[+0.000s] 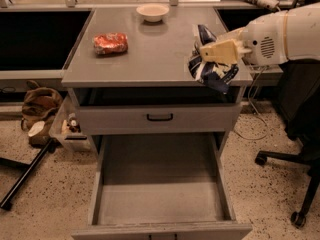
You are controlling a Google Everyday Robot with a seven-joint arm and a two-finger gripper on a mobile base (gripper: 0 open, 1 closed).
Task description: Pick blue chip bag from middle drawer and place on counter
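My gripper (206,53) is shut on the blue chip bag (210,68), a dark-blue foil bag with white patches. It holds the bag in the air at the right front edge of the counter (155,49), partly over the top and partly past its edge. The white arm reaches in from the right. The middle drawer (160,186) is pulled out below, and its grey floor shows nothing on it.
An orange-red snack bag (110,43) lies on the counter's left side. A white bowl (152,12) sits at its back. A shut drawer front with a black handle (160,117) is above the open drawer. An office chair base (295,184) stands at right; bags and a bin at left.
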